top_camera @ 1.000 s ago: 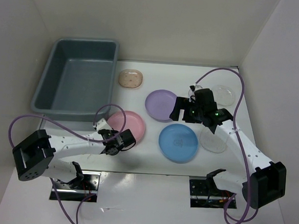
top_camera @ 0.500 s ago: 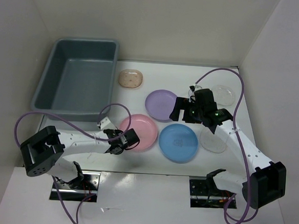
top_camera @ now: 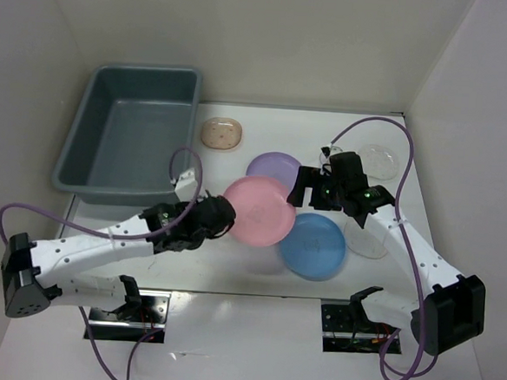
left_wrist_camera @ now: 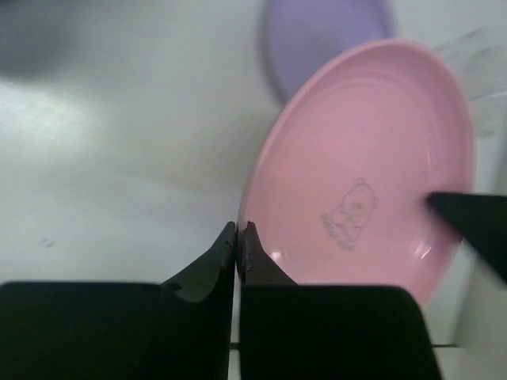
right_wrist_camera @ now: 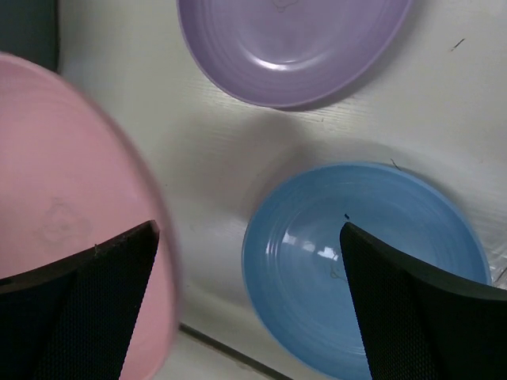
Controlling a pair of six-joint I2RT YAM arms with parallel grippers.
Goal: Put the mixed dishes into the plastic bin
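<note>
Rising off the table (top_camera: 280,127), the pink plate (top_camera: 259,210) had left the flat spot it held half a second before. It hung tilted, its near rim clenched between the fingers of the left gripper (top_camera: 219,215), the dish reaching out ahead of the fingertips and over parts of the purple plate (top_camera: 268,164) and blue plate (top_camera: 321,247). The plastic bin (top_camera: 114,186) sat close by, farther out and to that gripper's left. The right gripper (top_camera: 312,194) hovered just past the plate's far edge, jaws spread, grasping nothing. By my reading the pick had worked; only the carry to the bin remained.
</note>
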